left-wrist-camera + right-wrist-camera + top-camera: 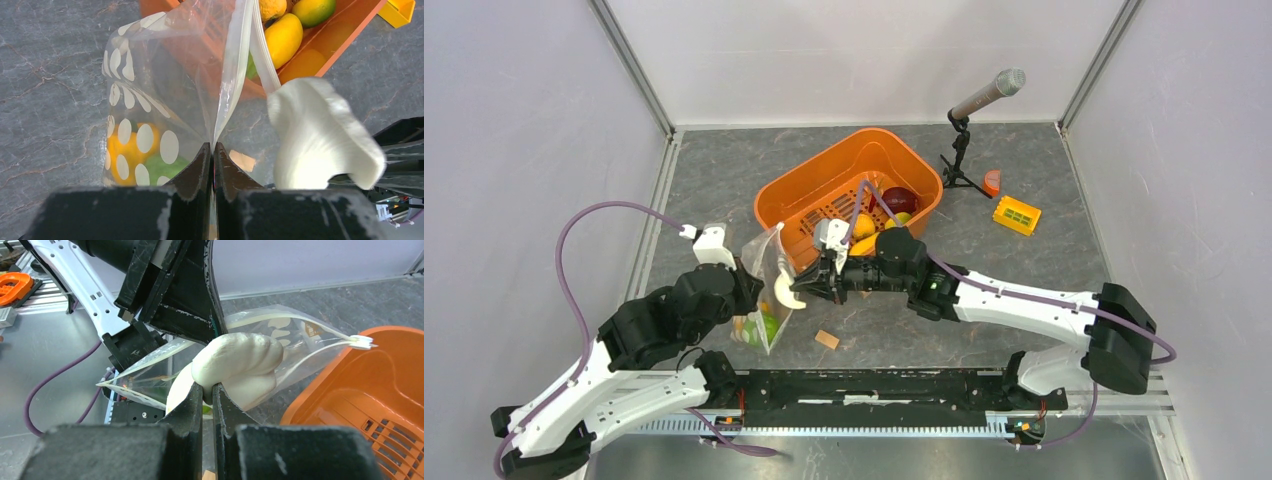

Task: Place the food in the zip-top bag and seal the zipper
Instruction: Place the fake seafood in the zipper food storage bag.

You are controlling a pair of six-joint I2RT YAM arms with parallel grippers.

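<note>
Left gripper pinching the dotted bag by its edge, right gripper clamped on white garlic just right of the bag — orange basket on the far side.

An orange basket stands on the grey marbled surface, just beyond the right gripper. A small tan cube lies near that gripper, on the side toward the arm bases. Well apart, off to its far right, are a microphone on a black tripod, 1 orange half-disc and 1 yellow block.
</note>
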